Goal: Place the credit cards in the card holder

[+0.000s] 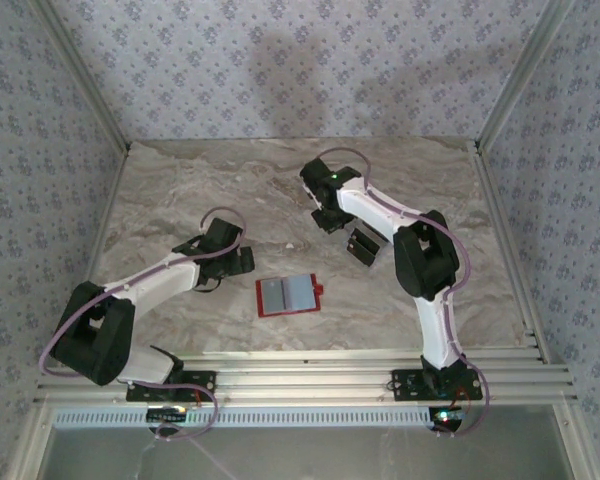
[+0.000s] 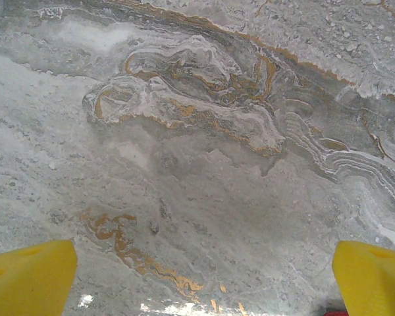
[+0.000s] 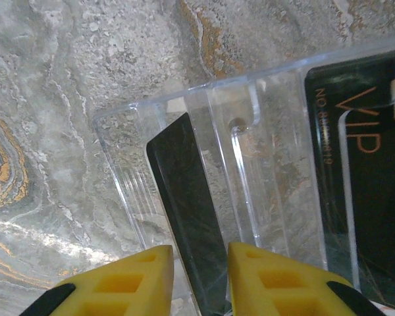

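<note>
One grey-beige marble-pattern tabletop (image 1: 180,190) carries everything. Two white-and-black arms reach in from the near edge. Left gripper (image 2: 201,280) hangs over bare marble left of centre, yellow fingers (image 2: 26,276) spread wide, nothing between them. Right gripper (image 3: 201,283) is right of centre, pointing down into a clear plastic slotted tray (image 3: 276,164).

Small red square wallet (image 1: 261,298), the card holder, lies opened flat near the table's middle front, between the two arms and apart from both grippers. Two grey panels show inside it; can't tell whether they are cards.

The clear tray sits just behind and right of the wallet. Glossy black card (image 3: 184,197) stands on edge in the tray's left slot, tilted, its lower end between the right gripper's yellow fingers. The fingers sit close on both sides of it, one touching, but whether it's actually clamped I can't tell. Second glossy black card with orange "VIP" lettering (image 3: 368,197) is in the tray's right compartment, not touched.

Orange-brown card not spotted.
</note>
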{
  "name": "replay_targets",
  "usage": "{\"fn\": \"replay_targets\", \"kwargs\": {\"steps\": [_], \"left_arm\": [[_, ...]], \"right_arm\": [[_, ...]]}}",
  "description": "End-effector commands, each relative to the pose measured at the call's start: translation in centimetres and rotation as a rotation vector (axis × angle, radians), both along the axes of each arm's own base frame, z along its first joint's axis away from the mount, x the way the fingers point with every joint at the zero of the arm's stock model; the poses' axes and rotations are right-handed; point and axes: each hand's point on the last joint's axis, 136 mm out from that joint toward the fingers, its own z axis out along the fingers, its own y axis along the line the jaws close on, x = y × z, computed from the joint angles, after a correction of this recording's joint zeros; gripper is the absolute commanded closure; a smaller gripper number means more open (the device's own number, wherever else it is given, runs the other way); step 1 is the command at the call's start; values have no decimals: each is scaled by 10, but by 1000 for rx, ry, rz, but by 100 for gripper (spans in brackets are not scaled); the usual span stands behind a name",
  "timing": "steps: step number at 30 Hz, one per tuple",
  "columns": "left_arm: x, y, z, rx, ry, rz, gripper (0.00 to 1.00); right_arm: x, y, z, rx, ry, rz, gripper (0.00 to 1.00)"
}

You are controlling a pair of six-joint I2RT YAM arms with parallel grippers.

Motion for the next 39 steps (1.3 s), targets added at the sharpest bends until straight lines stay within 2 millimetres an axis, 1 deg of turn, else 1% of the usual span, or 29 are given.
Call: {"fn": "replay_targets", "kwargs": {"steps": [1, 11, 16, 19, 20, 23, 27, 31, 34, 36, 39], "left_arm": [[2, -3, 8, -32, -26, 3, 0], [3, -6, 5, -44, -22, -2, 0], [4, -7, 6, -47, -24, -5, 0], [4, -7, 7, -49, -27, -9, 0], [4, -8, 8, -49, -27, -10, 0], [5, -8, 9, -46, -28, -15, 0], [7, -9, 13, -44, -35, -22, 0], [6, -9, 17, -44, -37, -32, 0], [4, -9, 18, -47, -33, -42, 0], [0, -12, 18, -51, -26, -58, 0], [-9, -17, 16, -41, -6, -94, 0]], "right_arm": [[1, -2, -1, -34, 13, 14, 71], [1, -4, -1, -21, 30, 17, 83], [1, -1, 2, 4, 40, 24, 93], [2, 1, 8, 22, 37, 26, 100], [3, 2, 12, 29, 32, 26, 100], [6, 7, 28, 59, 8, 29, 100], [7, 13, 58, 113, -42, 33, 100], [3, 21, 94, 168, -108, 37, 100], [-9, 31, 115, 225, -132, 49, 100], [-20, 38, 124, 271, -135, 54, 100], [-39, 49, 130, 388, -116, 48, 100]]}}
